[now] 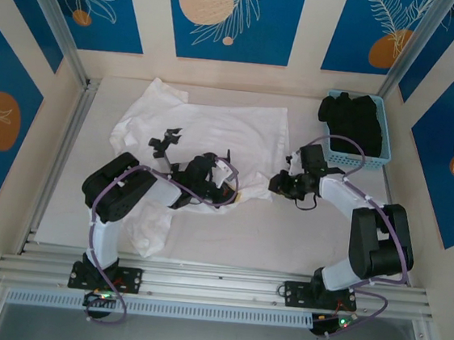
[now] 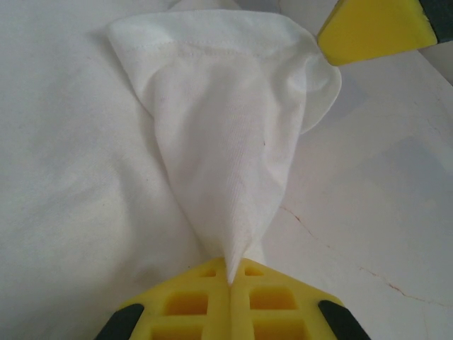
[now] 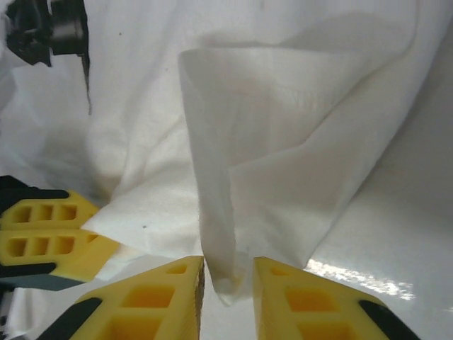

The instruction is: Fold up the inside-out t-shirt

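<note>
Left wrist view: the left claw (image 2: 228, 278) pinches the t-shirt (image 2: 219, 156) lying on the worktop (image 2: 382, 212). The right claw (image 3: 228, 283) has cloth inside it, but I cannot tell if it squeezes. Both should lift together, slowly.

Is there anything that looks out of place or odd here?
Nothing is spilled or damaged. The inside-out t-shirt lies wrinkled and askew, one part bunched beside the left arm. The black garment sits in the blue basket.

Matt cloth t-shirt (image 2: 226, 156) (fine knit)
</note>
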Controlling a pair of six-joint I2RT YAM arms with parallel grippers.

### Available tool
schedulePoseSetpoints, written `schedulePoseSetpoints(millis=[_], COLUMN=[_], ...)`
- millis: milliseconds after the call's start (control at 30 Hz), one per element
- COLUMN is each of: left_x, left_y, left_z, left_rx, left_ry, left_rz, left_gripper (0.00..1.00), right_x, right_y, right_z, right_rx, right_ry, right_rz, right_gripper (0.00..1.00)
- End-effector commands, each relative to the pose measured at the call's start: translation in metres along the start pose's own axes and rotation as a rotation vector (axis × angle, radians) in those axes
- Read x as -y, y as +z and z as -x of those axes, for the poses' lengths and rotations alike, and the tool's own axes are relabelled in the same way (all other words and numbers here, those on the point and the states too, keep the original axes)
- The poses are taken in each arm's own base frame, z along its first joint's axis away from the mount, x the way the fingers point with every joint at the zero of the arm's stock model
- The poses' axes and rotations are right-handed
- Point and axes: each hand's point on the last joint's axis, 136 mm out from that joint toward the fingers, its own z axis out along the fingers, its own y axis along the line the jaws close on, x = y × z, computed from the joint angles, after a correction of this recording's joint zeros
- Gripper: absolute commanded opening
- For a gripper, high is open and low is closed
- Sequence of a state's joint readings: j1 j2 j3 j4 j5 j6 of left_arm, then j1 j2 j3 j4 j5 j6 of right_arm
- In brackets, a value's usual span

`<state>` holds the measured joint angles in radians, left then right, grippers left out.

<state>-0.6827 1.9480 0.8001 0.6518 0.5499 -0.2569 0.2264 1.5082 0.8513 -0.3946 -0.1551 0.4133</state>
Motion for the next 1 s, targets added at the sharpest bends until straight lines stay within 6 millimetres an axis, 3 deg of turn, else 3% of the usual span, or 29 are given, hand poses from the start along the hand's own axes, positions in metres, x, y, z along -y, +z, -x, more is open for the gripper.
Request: schedulePoseSetpoints(millis=[0,267,500,633,767,967], left_x=[0.007,0.006,0.005,0.005,0.004,0.002], left_y=[0.0,0.001,0.002,0.002,0.002,0.001], left_z=[0.013,0.011,0.009,0.009,0.008,0.016], left_rx=[0.03,0.026,0.02,0.02,0.02,0.041], left_ry=[0.014,0.011,0.006,0.006,0.005,-0.002], left_rz=[-0.035,-0.038,-0.037,-0.037,-0.035,-0.01], left_gripper=[0.0,0.0,0.0,0.0,0.0,0.0], right_x=[0.013,0.016,0.006,0.005,0.001,-0.006], right_y=[-0.003,0.007,0.01,0.012,0.012,-0.004], right_z=[0.001,-0.006,0.003,0.005,0.006,0.001], right_rx=[0.007,-0.023,-0.009,-0.013,-0.015,-0.006], right_ry=[-0.072,-0.123,-0.15,-0.156,-0.152,-0.117], right_rz=[-0.148,-0.229,-0.195,-0.187,-0.161,-0.059], right_gripper=[0.29,0.33,0.31,0.25,0.12,0.0])
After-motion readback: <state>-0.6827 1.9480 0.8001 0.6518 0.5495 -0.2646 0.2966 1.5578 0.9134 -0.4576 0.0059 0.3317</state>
